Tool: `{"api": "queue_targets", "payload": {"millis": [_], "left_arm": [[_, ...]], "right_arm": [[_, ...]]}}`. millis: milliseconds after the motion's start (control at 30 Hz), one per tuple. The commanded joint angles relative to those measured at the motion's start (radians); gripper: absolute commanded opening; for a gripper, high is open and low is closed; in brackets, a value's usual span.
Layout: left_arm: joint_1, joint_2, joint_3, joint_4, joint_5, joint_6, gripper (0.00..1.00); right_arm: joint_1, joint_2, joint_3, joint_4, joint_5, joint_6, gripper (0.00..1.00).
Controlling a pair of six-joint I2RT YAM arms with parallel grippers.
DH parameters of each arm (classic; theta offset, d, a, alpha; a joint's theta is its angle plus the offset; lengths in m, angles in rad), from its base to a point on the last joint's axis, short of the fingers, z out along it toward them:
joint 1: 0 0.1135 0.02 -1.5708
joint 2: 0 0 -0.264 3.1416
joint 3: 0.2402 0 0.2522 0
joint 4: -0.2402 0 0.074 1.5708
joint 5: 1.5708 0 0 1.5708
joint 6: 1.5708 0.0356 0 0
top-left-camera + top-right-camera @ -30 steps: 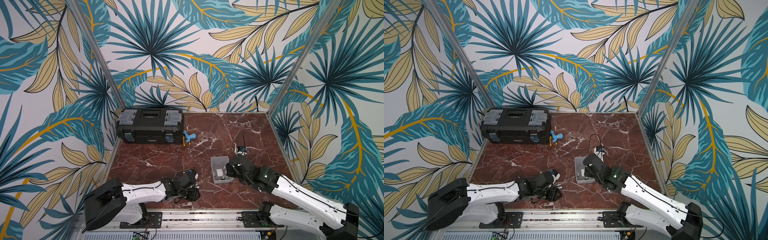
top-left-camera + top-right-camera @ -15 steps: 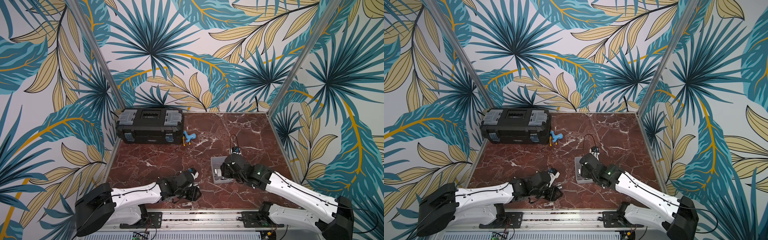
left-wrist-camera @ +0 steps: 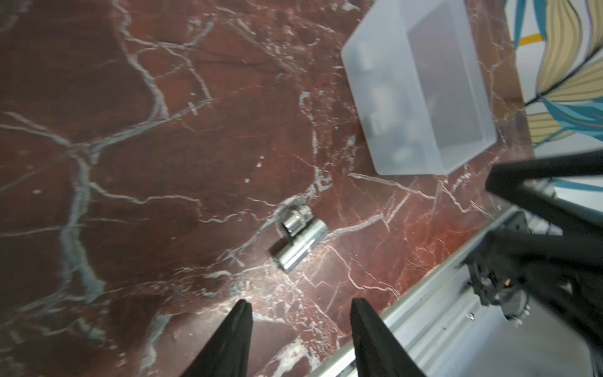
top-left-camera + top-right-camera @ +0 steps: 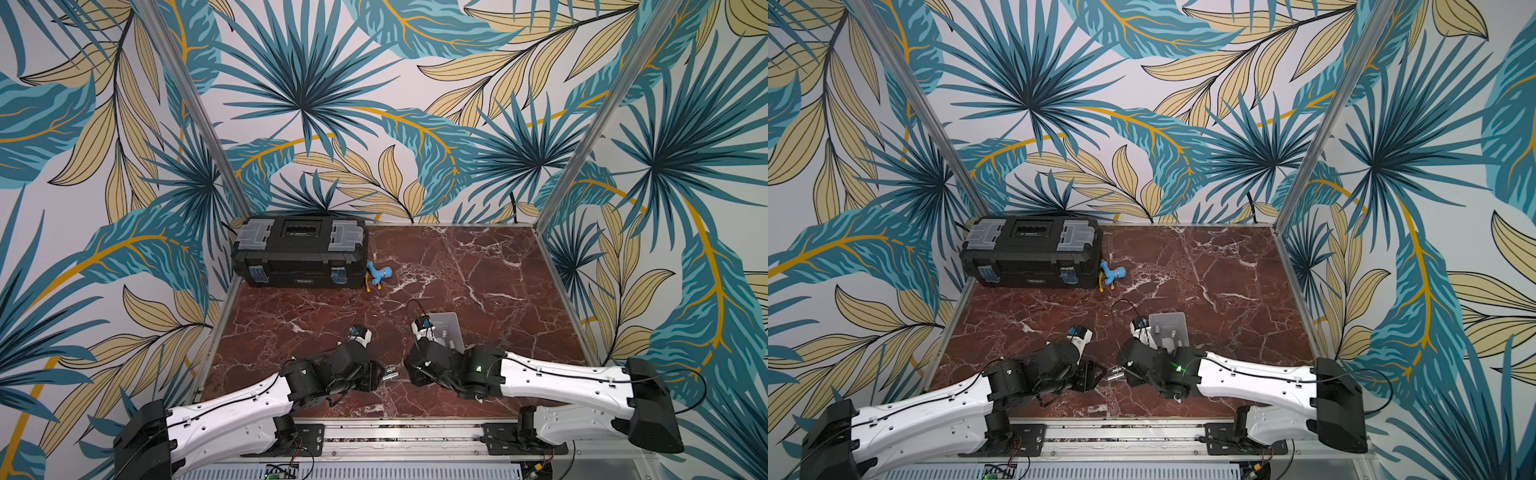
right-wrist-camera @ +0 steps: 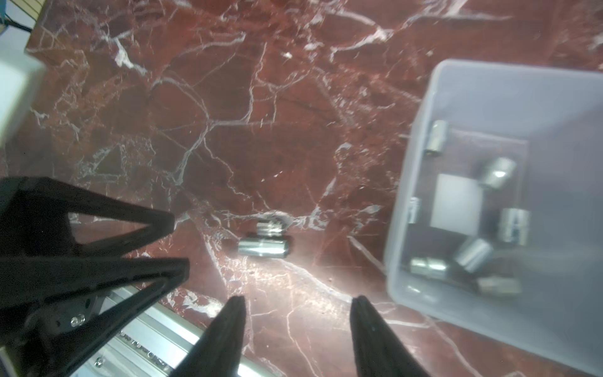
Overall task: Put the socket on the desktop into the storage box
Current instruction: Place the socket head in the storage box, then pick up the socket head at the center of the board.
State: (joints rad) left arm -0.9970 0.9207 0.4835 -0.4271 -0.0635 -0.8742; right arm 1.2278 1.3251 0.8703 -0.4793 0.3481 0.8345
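Desktop red-brown, white-veined; storage box pale grey; socket silver

storage box cropped by frame edge, sockets inside blurred (count unclear)

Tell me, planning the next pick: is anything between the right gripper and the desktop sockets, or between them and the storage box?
Nothing visible: only bare desktop lies between the right gripper and the two sockets, and between them and the storage box.
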Motion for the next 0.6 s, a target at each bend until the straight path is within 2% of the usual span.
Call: {"api": "queue_targets", "payload": {"millis": [0, 133, 267, 433, 567], "left_arm": [[0.034, -0.019, -0.020, -0.098, -0.103, -0.071, 0.54], [0.087, -0.063, -0.070, -0.106, -0.099, -0.122, 0.54], [0.104, -0.129, -0.110, -0.092, -0.081, -0.129, 0.56], [0.109, -0.164, -0.129, -0.089, -0.076, -0.129, 0.57], [0.109, -0.162, -0.138, -0.079, -0.069, -0.130, 0.57]], "right_arm": [[0.041, 0.109, 0.031, 0.086, -0.017, 0.037, 0.63], [0.061, 0.243, 0.098, 0.067, -0.010, 0.064, 0.78], [0.061, 0.315, 0.142, 0.007, 0.041, 0.090, 0.83], [0.038, 0.359, 0.183, -0.032, 0.061, 0.100, 0.76], [0.012, 0.419, 0.231, -0.066, 0.046, 0.103, 0.62]]}}
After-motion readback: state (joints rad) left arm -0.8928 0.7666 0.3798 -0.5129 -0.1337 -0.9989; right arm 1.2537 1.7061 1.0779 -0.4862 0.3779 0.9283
